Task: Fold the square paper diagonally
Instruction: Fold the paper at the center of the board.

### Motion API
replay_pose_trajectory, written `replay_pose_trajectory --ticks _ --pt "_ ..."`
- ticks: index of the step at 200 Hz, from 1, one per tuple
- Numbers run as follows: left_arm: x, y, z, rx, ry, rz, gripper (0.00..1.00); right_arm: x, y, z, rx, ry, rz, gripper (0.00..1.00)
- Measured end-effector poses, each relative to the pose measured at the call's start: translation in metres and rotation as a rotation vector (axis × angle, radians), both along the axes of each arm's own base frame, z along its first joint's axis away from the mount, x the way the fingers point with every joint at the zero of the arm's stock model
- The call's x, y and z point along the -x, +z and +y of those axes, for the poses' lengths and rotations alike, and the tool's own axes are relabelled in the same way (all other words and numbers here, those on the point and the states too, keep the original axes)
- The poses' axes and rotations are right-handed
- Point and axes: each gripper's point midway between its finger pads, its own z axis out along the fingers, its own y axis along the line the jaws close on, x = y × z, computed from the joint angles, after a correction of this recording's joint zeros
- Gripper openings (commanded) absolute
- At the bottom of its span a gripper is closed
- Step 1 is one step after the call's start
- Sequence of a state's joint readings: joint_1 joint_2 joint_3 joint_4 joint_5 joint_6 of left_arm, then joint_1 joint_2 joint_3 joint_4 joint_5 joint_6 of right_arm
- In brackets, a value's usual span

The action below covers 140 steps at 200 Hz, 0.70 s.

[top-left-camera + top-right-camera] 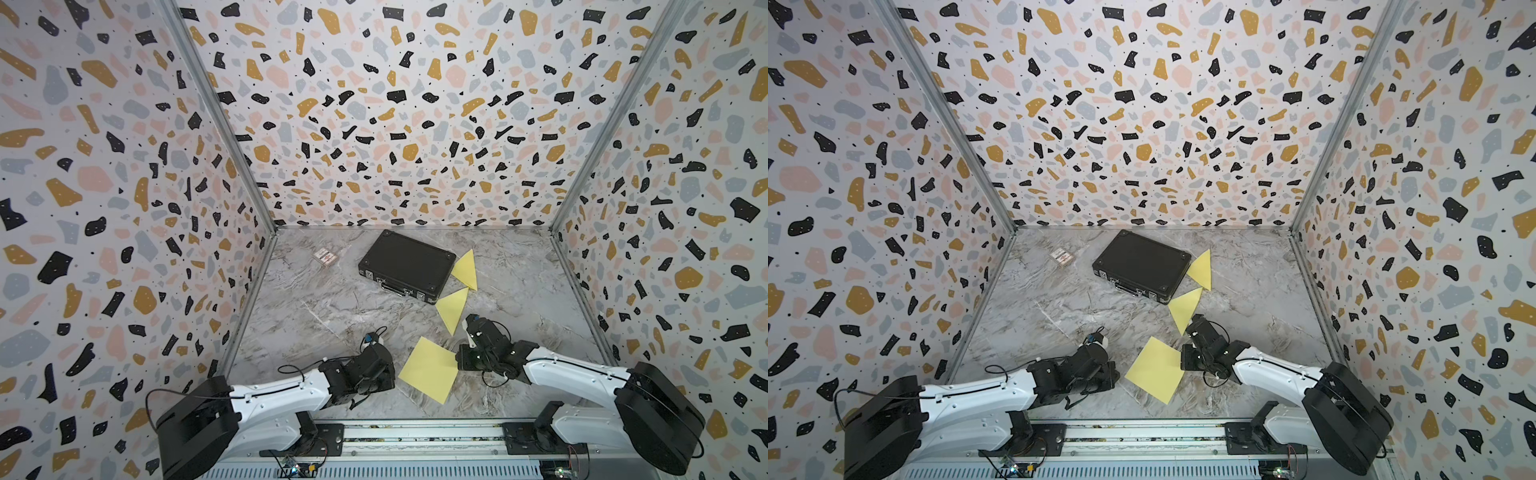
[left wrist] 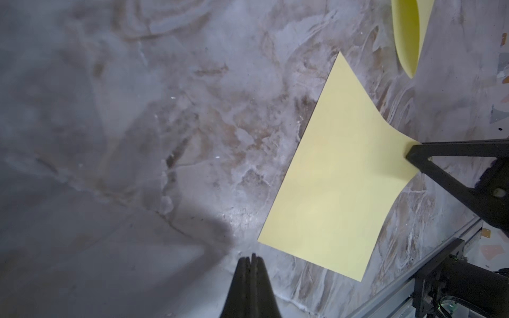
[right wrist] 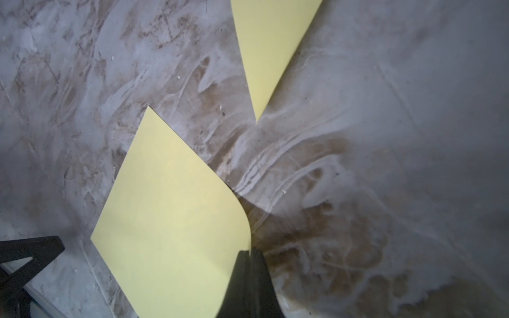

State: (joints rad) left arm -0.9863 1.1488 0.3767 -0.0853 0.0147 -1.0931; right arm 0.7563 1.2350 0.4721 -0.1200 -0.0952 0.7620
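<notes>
Square yellow paper [image 1: 428, 370] on marble tabletop [image 1: 311, 316], front centre, between my arms. My right gripper [image 3: 250, 252] pinches one corner, curled up. My left gripper [image 2: 252, 257] clenched on nothing, just beside opposite corner. Beyond: two folded pieces, near triangle [image 1: 452, 309] and far triangle [image 1: 466, 270]; one black case [image 1: 405, 264]; one small packet [image 1: 325, 256], print too small to read.

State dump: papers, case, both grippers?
square paper, unfolded, one corner curled up and pinched
black case, closed, lying flat
near triangle paper, folded diagonally, lying free
far triangle paper, folded diagonally, beside the black case
left gripper, shut, empty, just off a corner of the square paper
right gripper, shut on the square paper's lifted corner
</notes>
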Motion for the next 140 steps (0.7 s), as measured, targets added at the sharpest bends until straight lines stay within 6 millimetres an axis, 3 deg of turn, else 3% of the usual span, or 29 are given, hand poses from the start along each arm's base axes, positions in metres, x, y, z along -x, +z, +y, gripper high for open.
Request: replay_pose_trajectory --ticks 52,140 --pt "-0.002 0.0 -0.013 0.032 -0.02 0.009 0.0 0.0 -0.001 0.0 -0.001 -0.007 0.007 0.0" --pt "-0.003 -0.004 -0.018 0.03 -0.035 0.014 0.0 0.002 -0.003 -0.002 -0.002 -0.015 0.015 0.0"
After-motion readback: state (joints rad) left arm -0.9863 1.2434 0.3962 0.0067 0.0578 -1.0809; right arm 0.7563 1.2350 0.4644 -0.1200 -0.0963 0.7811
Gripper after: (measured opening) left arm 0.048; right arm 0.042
